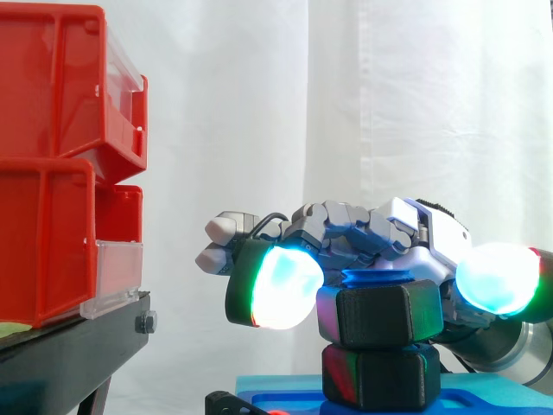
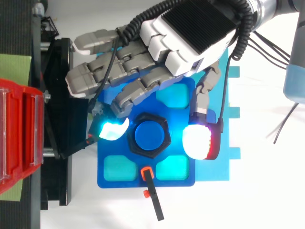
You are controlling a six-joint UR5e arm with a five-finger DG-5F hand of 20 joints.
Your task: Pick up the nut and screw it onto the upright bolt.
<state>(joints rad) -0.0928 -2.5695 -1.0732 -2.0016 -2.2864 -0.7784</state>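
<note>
Two stacked red bins (image 1: 52, 164) at left, the hand (image 2: 190, 33) over the nut (image 2: 148, 116) at right.
From above, right of the bins, we see the blue fixture plate (image 2: 124, 179), where the black hex nut sits around the upright blue bolt (image 2: 148, 135). The fingers look released: a cyan pad (image 2: 112, 130) lies just beside the nut's left edge, and the white thumb pad (image 2: 198, 142) stands apart from its right side.
</note>
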